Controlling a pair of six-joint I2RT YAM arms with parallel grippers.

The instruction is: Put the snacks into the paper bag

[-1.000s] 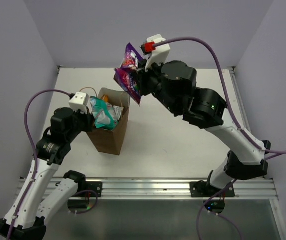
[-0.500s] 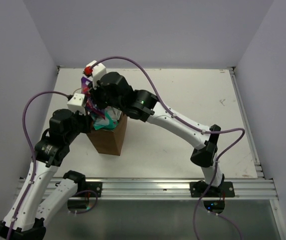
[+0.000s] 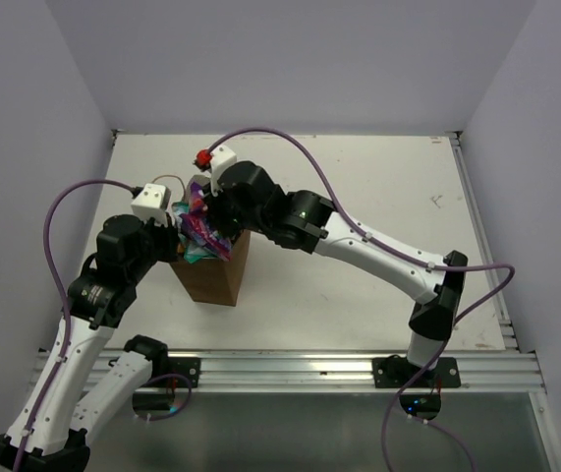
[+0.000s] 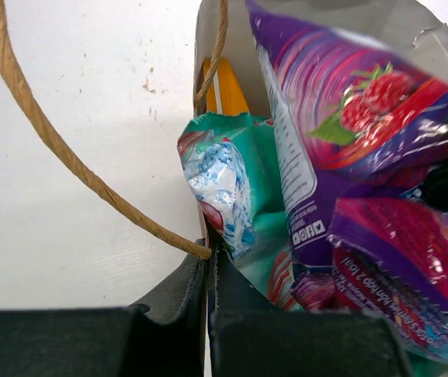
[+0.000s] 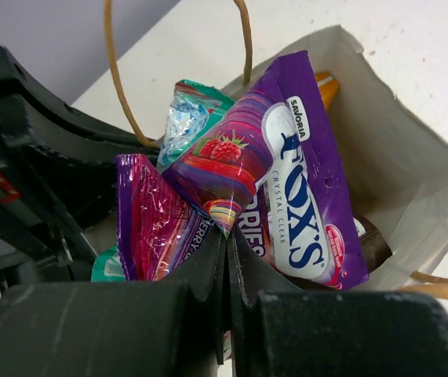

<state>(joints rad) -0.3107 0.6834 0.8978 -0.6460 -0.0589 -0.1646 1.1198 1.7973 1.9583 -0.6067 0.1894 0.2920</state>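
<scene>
The right gripper [image 5: 227,239], jaws clamped on the crumpled candy bag [image 5: 294,188], holds it half inside the paper bag [image 5: 412,149], beside the teal packet [image 5: 188,118]. The left gripper [image 4: 209,263] pinches the rim. The next move is probably to lower the candy bag and release it.

White tabletop [image 3: 378,187], lightly scuffed; lavender walls [image 3: 290,59] on three sides; metal rail [image 3: 290,370] along near edge.

The purple candy bag [image 5: 306,196] reads "FOX'S CRYSTAL CLEAR", with the letters "RIES" beside it.
</scene>
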